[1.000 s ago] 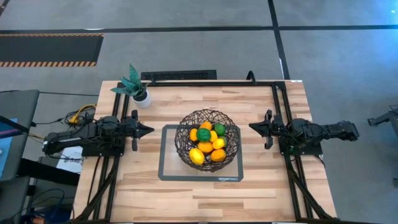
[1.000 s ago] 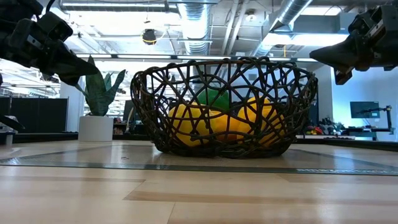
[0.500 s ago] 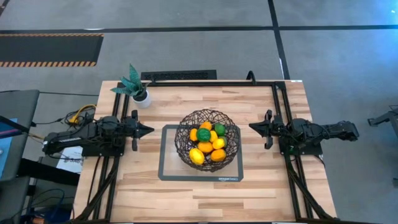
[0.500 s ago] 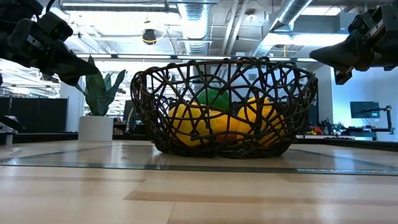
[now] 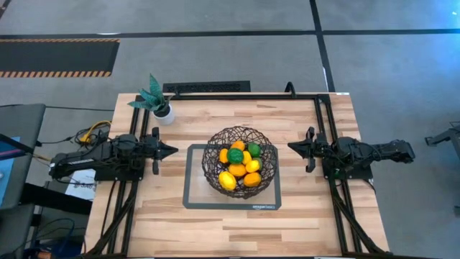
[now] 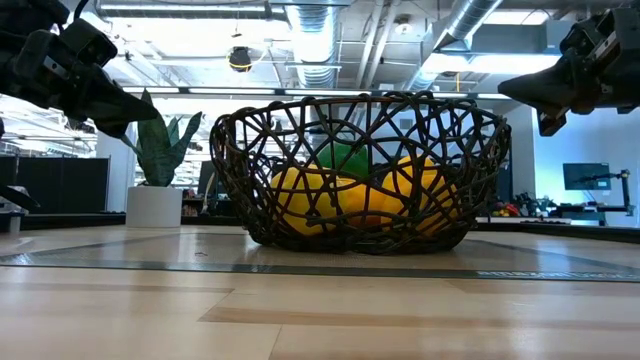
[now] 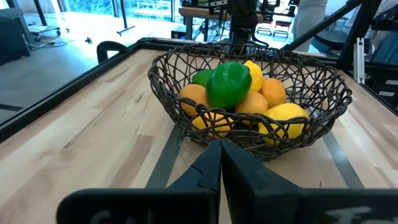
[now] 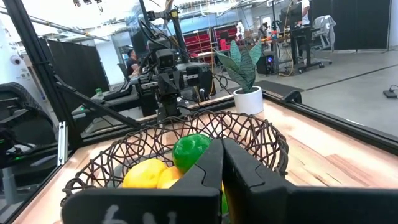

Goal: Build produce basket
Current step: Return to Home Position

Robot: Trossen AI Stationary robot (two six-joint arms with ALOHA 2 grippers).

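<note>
The dark brown open-weave wire basket [image 5: 240,157] stands on the grey-framed mat [image 5: 195,198] at the table's middle. It holds several orange, yellow and green fruits [image 5: 241,165], also seen in the left wrist view [image 7: 242,93] and the low view [image 6: 345,195]. My left gripper [image 5: 175,150] is shut and empty, left of the basket and above the table. My right gripper [image 5: 290,147] is shut and empty, right of the basket, also raised. Both point at the basket.
A teal-leaved plant in a white pot [image 5: 157,102] stands at the table's far left corner. A black frame rail [image 5: 215,96] runs along the far edge and both sides. Bare wood lies in front of the mat [image 5: 230,230].
</note>
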